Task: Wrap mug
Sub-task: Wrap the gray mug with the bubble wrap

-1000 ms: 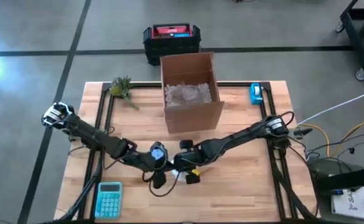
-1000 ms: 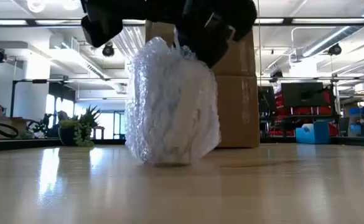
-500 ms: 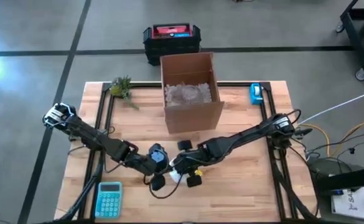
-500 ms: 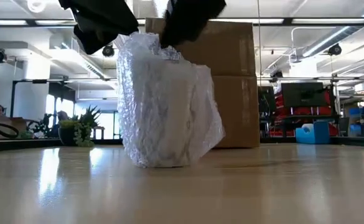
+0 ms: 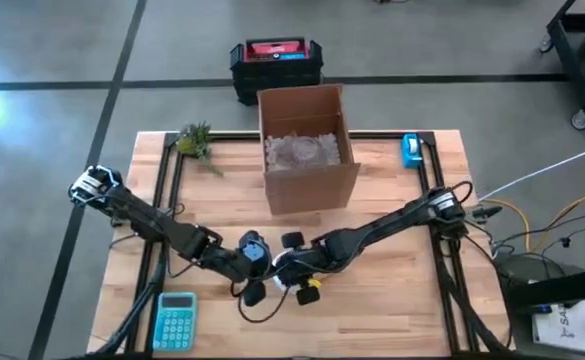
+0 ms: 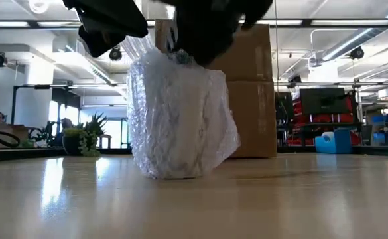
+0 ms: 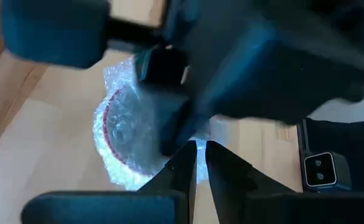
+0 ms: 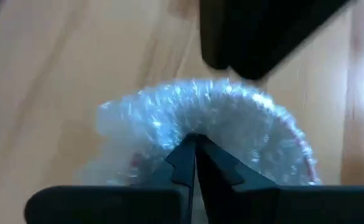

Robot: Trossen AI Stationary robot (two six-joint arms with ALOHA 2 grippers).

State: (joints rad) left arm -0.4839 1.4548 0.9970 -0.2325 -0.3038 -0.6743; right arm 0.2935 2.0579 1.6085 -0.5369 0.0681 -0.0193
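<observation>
High view: both hands meet low centre of the desk (image 5: 392, 290), left hand (image 5: 262, 262), right hand (image 5: 290, 272), over the mug (image 5: 282, 281). Low view: wrapped mug (image 6: 180, 119) stands centre. Wrist views: right hand pinches the wrap (image 8: 194, 124), fingers closed; left fingers slightly open, empty.

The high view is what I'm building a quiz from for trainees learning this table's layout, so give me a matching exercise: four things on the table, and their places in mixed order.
Things:
1. calculator
2. cardboard box
3. small plant
4. bubble-wrapped mug

Places:
A. far-left corner of the table
B. between the two grippers, near the table's front middle
C. near-left corner
D. far middle, open top, bubble wrap inside

Pairs: 1-C, 2-D, 3-A, 4-B
</observation>
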